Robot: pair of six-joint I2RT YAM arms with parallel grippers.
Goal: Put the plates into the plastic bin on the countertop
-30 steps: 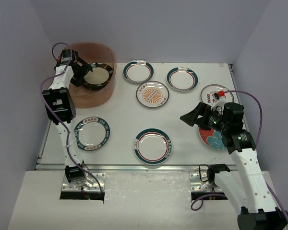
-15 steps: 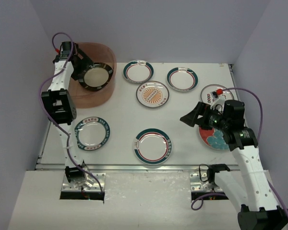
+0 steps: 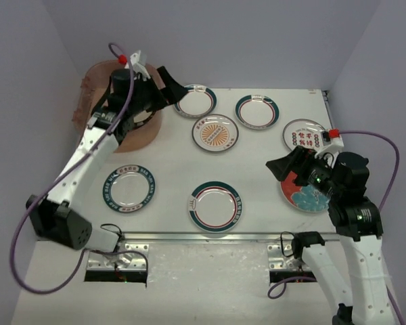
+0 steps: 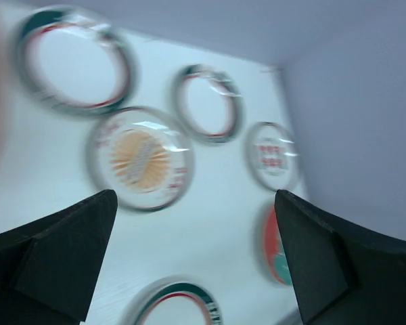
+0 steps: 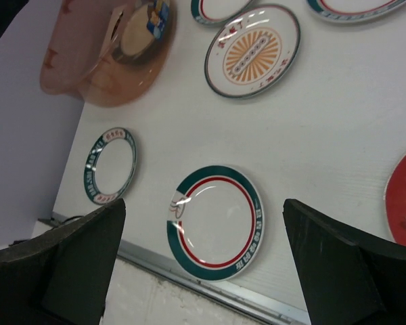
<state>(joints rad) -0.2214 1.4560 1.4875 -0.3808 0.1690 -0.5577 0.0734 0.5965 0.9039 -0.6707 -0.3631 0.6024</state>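
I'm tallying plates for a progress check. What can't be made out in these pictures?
Plastic bin contents: top view, left arm covers them; right wrist view shows one plate, the count unclear.
Teal-red plate: top view, partly under the right end effector; right wrist view, cut by the edge.
Left wrist view: motion blur, lettering on the orange sunburst plate unreadable.

L gripper [image 3: 170, 90] has come up out of the plastic bin [image 3: 88, 84] & swung right. It now hangs over the bin's right rim, jaws wide. The black-gold plate [image 5: 141, 26], which was right beside the gripper a sec ago, now sits in the bin w/ the gripper well clear. R gripper [image 3: 286, 166] has shifted slightly right, uncovering the red-character plate [image 3: 303, 135] & covering less of the teal-red plate [image 3: 306, 198].
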